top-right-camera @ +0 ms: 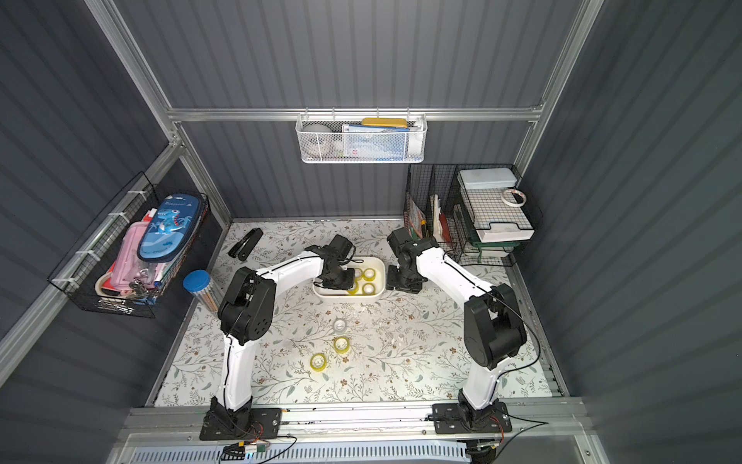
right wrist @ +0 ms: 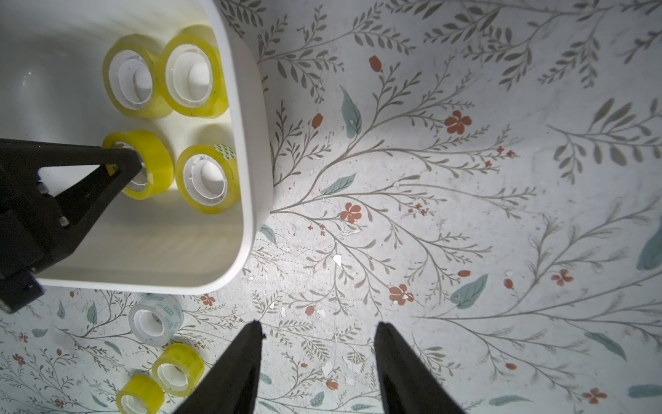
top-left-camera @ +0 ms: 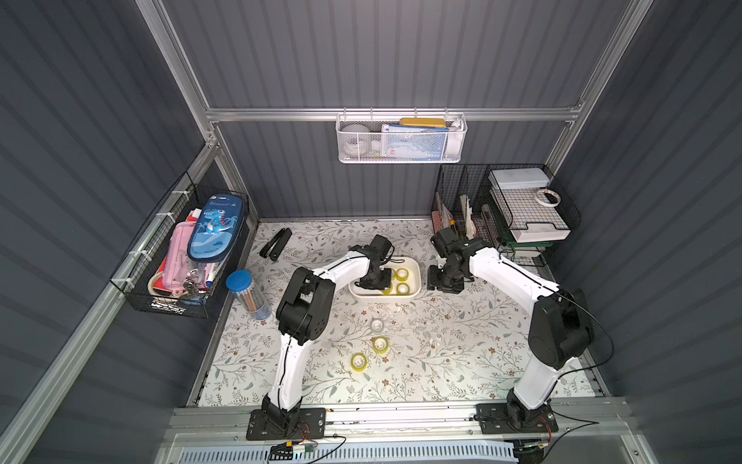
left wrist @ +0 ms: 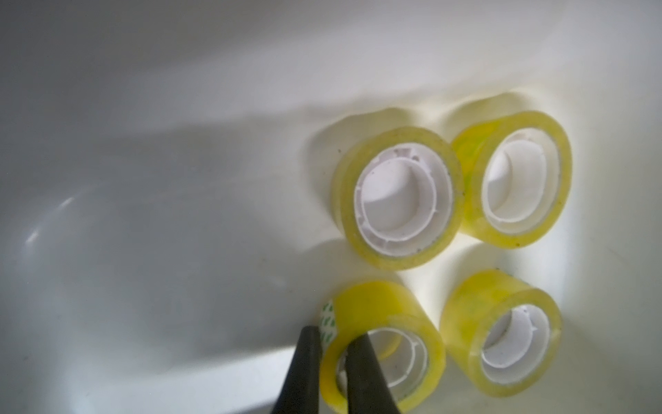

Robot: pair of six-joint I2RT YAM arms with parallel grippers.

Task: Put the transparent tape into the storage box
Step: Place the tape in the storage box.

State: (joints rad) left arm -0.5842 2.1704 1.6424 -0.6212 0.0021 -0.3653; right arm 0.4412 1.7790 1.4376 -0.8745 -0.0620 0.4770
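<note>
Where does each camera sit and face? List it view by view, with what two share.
Top views: overhead near the arms' bases, looking down at the table; left arm and right arm show whole.
Left wrist: inside the box, looking along the left gripper, shut on a roll.
Right wrist: beside the box, looking down past the open right gripper; left gripper also shows.
Shared: both wrist views show four rolls in the box.

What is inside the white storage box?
Four yellow tape rolls; the left gripper's jaws pinch the wall of one roll. In both top views the left arm hides part of the box.
</note>
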